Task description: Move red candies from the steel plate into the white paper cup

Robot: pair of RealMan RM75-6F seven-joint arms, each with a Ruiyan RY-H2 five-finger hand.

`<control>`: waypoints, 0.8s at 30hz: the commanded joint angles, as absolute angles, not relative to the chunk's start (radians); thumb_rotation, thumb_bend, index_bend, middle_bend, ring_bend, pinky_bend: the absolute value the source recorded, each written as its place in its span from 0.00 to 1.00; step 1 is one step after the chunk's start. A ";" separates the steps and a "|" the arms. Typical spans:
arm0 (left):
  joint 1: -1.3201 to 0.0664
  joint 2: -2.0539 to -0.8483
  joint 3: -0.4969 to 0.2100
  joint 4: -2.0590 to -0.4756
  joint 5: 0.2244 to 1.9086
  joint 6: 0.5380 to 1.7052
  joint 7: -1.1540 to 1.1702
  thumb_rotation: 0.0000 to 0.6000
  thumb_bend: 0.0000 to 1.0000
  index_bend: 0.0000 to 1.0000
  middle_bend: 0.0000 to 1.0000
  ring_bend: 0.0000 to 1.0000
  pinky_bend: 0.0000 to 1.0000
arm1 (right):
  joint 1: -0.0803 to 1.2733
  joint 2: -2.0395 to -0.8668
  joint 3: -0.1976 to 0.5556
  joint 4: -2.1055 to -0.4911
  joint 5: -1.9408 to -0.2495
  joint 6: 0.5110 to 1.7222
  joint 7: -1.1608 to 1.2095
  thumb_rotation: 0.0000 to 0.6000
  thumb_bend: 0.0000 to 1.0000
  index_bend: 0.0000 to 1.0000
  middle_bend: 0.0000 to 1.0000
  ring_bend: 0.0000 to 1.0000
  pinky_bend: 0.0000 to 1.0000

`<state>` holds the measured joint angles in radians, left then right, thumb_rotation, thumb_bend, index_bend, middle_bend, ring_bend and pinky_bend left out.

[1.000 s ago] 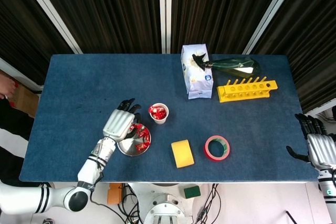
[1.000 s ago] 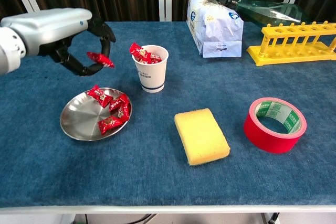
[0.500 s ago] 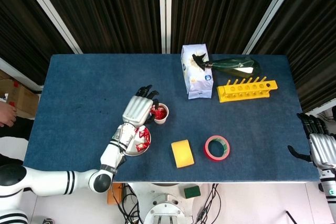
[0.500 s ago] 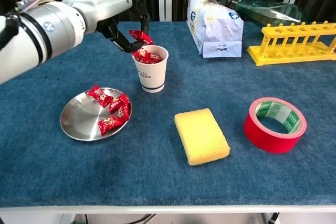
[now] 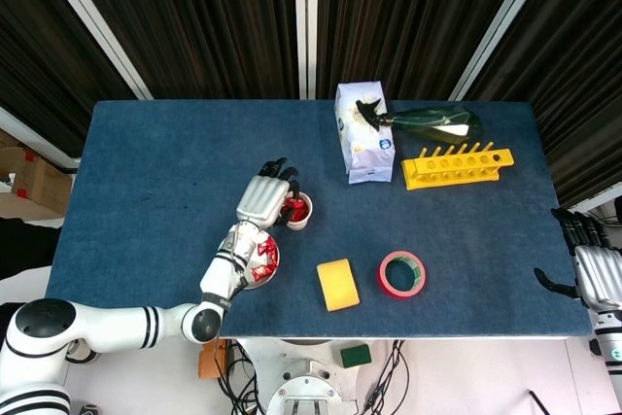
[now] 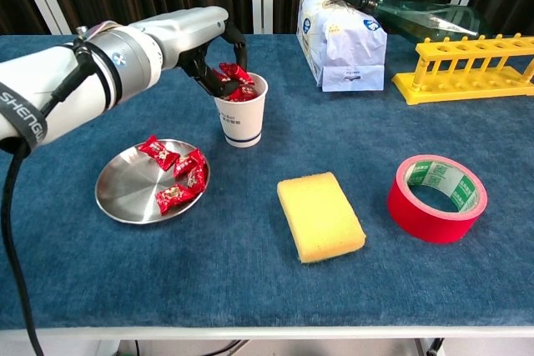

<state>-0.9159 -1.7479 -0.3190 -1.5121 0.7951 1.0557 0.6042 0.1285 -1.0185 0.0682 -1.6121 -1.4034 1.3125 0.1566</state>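
1. Red candy (image 6: 235,72) pinched in the left hand (image 6: 213,47), now right at the rim of the white paper cup (image 6: 241,121); half a second ago it was held a little above the cup, a second ago well left of it, over the plate.
2. Left-hand fingers curl around the candy, fingertips dipping into the cup mouth.
3. Cup already holds several red candies heaped near its rim.
4. Steel plate (image 6: 125,198) sits just left of the cup; remaining candies (image 6: 177,174) unchanged.
5. Yellow sponge (image 6: 320,215) and red tape roll (image 6: 435,198) unmoved.
6. Right hand (image 5: 595,274) hovers off the table's right edge, fingers spread, holding nothing, as before.
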 commanded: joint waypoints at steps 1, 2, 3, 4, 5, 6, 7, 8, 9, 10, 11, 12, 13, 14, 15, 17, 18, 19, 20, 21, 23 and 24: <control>-0.916 -1.741 -0.312 -1.518 0.795 1.055 0.604 1.00 0.38 0.42 0.20 0.02 0.10 | 0.128 -1.019 0.068 -1.613 -1.404 1.313 0.154 1.00 0.24 0.02 0.05 0.00 0.00; -0.915 -1.737 -0.310 -1.523 0.795 1.056 0.601 1.00 0.38 0.39 0.19 0.02 0.10 | 0.129 -1.020 0.068 -1.613 -1.403 1.312 0.151 1.00 0.24 0.02 0.05 0.00 0.00; -0.914 -1.735 -0.310 -1.526 0.795 1.057 0.600 1.00 0.38 0.35 0.19 0.02 0.10 | 0.129 -1.021 0.068 -1.613 -1.403 1.312 0.151 1.00 0.24 0.02 0.05 0.00 0.00; -0.913 -1.731 -0.308 -1.532 0.797 1.059 0.597 1.00 0.38 0.33 0.19 0.02 0.10 | 0.130 -1.021 0.068 -1.613 -1.403 1.311 0.150 1.00 0.24 0.02 0.05 0.00 0.00; -0.911 -1.727 -0.305 -1.537 0.798 1.061 0.596 1.00 0.38 0.31 0.19 0.02 0.10 | 0.129 -1.021 0.067 -1.613 -1.403 1.311 0.149 1.00 0.24 0.02 0.05 0.00 0.00; -0.910 -1.722 -0.302 -1.544 0.800 1.063 0.595 1.00 0.38 0.29 0.19 0.02 0.10 | 0.129 -1.022 0.068 -1.613 -1.402 1.311 0.148 1.00 0.24 0.02 0.05 0.00 0.00; -0.908 -1.719 -0.301 -1.550 0.800 1.065 0.595 1.00 0.38 0.29 0.19 0.02 0.10 | 0.129 -1.022 0.068 -1.614 -1.402 1.312 0.147 1.00 0.24 0.02 0.05 0.00 0.00; -0.906 -1.714 -0.299 -1.558 0.800 1.068 0.594 1.00 0.38 0.29 0.19 0.02 0.10 | 0.129 -1.022 0.068 -1.613 -1.402 1.312 0.146 1.00 0.24 0.02 0.05 0.00 0.00; -0.904 -1.709 -0.298 -1.568 0.800 1.070 0.592 1.00 0.38 0.28 0.19 0.02 0.10 | 0.129 -1.022 0.067 -1.613 -1.402 1.312 0.146 1.00 0.24 0.02 0.05 0.00 0.00; -0.900 -1.701 -0.297 -1.583 0.803 1.074 0.588 1.00 0.38 0.28 0.19 0.02 0.10 | 0.129 -1.022 0.067 -1.613 -1.403 1.312 0.145 1.00 0.24 0.02 0.05 0.00 0.00; -0.897 -1.693 -0.295 -1.596 0.808 1.079 0.585 1.00 0.38 0.27 0.19 0.02 0.10 | 0.129 -1.023 0.067 -1.613 -1.403 1.312 0.144 1.00 0.24 0.02 0.05 0.00 0.00; -0.891 -1.681 -0.292 -1.618 0.819 1.089 0.582 1.00 0.38 0.27 0.19 0.02 0.10 | 0.130 -1.023 0.067 -1.613 -1.402 1.311 0.143 1.00 0.24 0.02 0.05 0.00 0.00; -0.885 -1.671 -0.288 -1.635 0.829 1.098 0.579 1.00 0.38 0.27 0.19 0.02 0.10 | 0.130 -1.023 0.067 -1.613 -1.402 1.310 0.143 1.00 0.24 0.02 0.05 0.00 0.00; -0.877 -1.659 -0.284 -1.655 0.839 1.108 0.576 1.00 0.38 0.27 0.19 0.02 0.10 | 0.131 -1.024 0.067 -1.612 -1.401 1.309 0.142 1.00 0.24 0.02 0.05 0.00 0.00; -0.865 -1.640 -0.277 -1.683 0.850 1.123 0.574 1.00 0.38 0.26 0.19 0.02 0.10 | 0.131 -1.024 0.067 -1.612 -1.400 1.308 0.141 1.00 0.24 0.02 0.05 0.00 0.00; -0.844 -1.608 -0.262 -1.727 0.865 1.146 0.574 1.00 0.38 0.27 0.19 0.02 0.10 | 0.132 -1.024 0.068 -1.612 -1.400 1.307 0.141 1.00 0.24 0.02 0.05 0.00 0.00; -0.828 -1.586 -0.249 -1.756 0.872 1.159 0.573 1.00 0.38 0.27 0.19 0.02 0.10 | 0.132 -1.025 0.068 -1.613 -1.399 1.306 0.139 1.00 0.24 0.02 0.05 0.00 0.00; -0.815 -1.570 -0.238 -1.776 0.878 1.169 0.571 1.00 0.38 0.28 0.19 0.02 0.10 | 0.132 -1.025 0.068 -1.613 -1.398 1.306 0.138 1.00 0.24 0.02 0.05 0.00 0.00; -0.798 -1.549 -0.222 -1.800 0.885 1.180 0.567 1.00 0.38 0.30 0.19 0.02 0.10 | 0.133 -1.026 0.067 -1.613 -1.397 1.304 0.136 1.00 0.24 0.02 0.05 0.00 0.00; -0.784 -1.534 -0.208 -1.816 0.892 1.186 0.564 1.00 0.38 0.31 0.19 0.02 0.10 | 0.133 -1.027 0.067 -1.614 -1.397 1.303 0.134 1.00 0.24 0.02 0.05 0.00 0.00; -0.761 -1.504 -0.176 -1.847 0.901 1.192 0.562 1.00 0.37 0.34 0.19 0.02 0.10 | 0.134 -1.028 0.067 -1.615 -1.396 1.302 0.129 1.00 0.24 0.02 0.05 0.00 0.00; -0.750 -1.491 -0.160 -1.860 0.905 1.192 0.560 1.00 0.37 0.36 0.19 0.02 0.10 | 0.134 -1.029 0.066 -1.616 -1.396 1.301 0.126 1.00 0.24 0.02 0.05 0.00 0.00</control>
<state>-0.7782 -1.5188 -0.1920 -1.8284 0.8888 1.1786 0.5663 0.1338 -1.0286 0.0667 -1.6152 -1.3959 1.3019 0.1266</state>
